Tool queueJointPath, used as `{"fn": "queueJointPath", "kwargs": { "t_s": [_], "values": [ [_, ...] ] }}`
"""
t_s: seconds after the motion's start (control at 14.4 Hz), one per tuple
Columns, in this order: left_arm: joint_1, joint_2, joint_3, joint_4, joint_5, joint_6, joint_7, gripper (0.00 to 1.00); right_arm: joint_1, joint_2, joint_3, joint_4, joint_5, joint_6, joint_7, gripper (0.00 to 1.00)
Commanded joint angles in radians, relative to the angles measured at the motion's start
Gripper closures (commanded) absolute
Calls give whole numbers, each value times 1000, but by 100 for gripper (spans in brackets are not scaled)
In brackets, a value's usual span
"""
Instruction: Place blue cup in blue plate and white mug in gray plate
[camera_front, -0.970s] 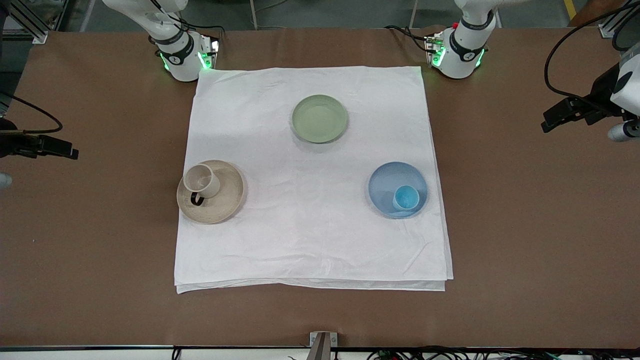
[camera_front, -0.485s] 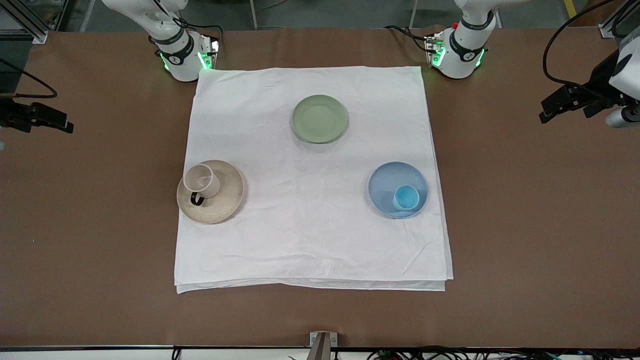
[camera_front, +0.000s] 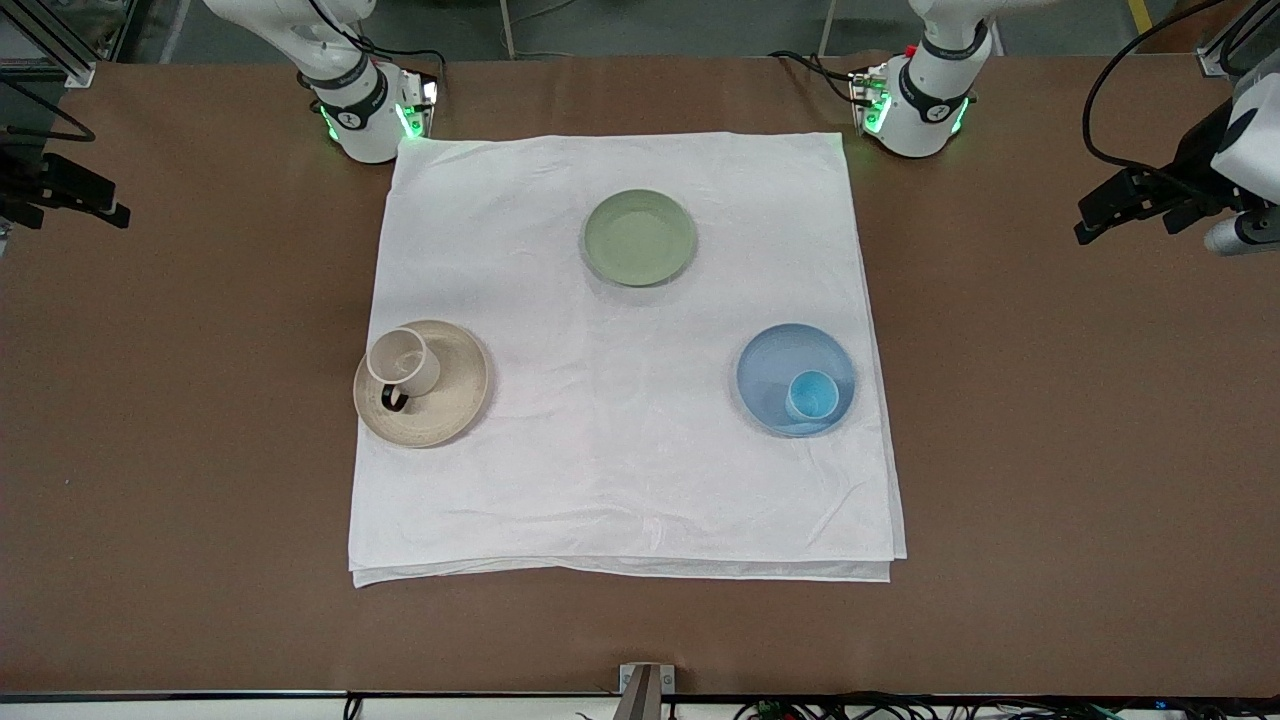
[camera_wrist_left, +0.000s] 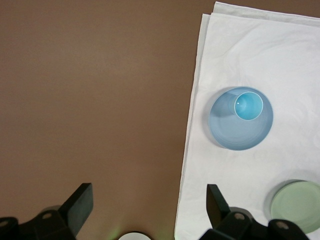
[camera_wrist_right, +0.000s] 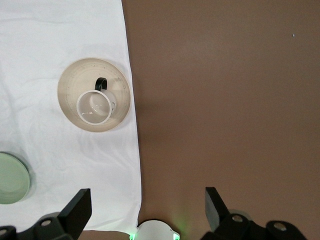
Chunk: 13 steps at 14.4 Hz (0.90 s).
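Observation:
The blue cup (camera_front: 811, 395) stands upright in the blue plate (camera_front: 768, 372) on the white cloth, toward the left arm's end. The white mug (camera_front: 402, 362) stands upright in the gray plate (camera_front: 452, 392), its dark handle toward the front camera. My left gripper (camera_front: 1128, 205) is open and empty over bare table off the cloth; its wrist view shows the cup (camera_wrist_left: 248, 106) in the plate (camera_wrist_left: 232, 134). My right gripper (camera_front: 72, 192) is open and empty over bare table at the right arm's end; its wrist view shows the mug (camera_wrist_right: 94, 108) in the gray plate (camera_wrist_right: 69, 89).
A sage-green plate (camera_front: 639, 237) lies empty on the white cloth (camera_front: 620, 460), farther from the front camera than both other plates. Brown table surface surrounds the cloth. The two arm bases stand at the cloth's corners farthest from the front camera.
My right gripper has moved away from the front camera along the table's end. My left gripper has shifted slightly the same way. Cups and plates have not moved.

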Motion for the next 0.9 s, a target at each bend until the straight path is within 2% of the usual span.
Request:
{"fn": "queueJointPath", "kwargs": {
  "t_s": [0.0,0.83],
  "values": [
    [1,-28,4,-20,-22,-7,18,0,6,-24,-6,-37,-6,38,-12,0],
    [-4,-14,-3,15,-13,-6,18,0,2,-29,-6,-51,-10,63,-64,0]
  ]
}}
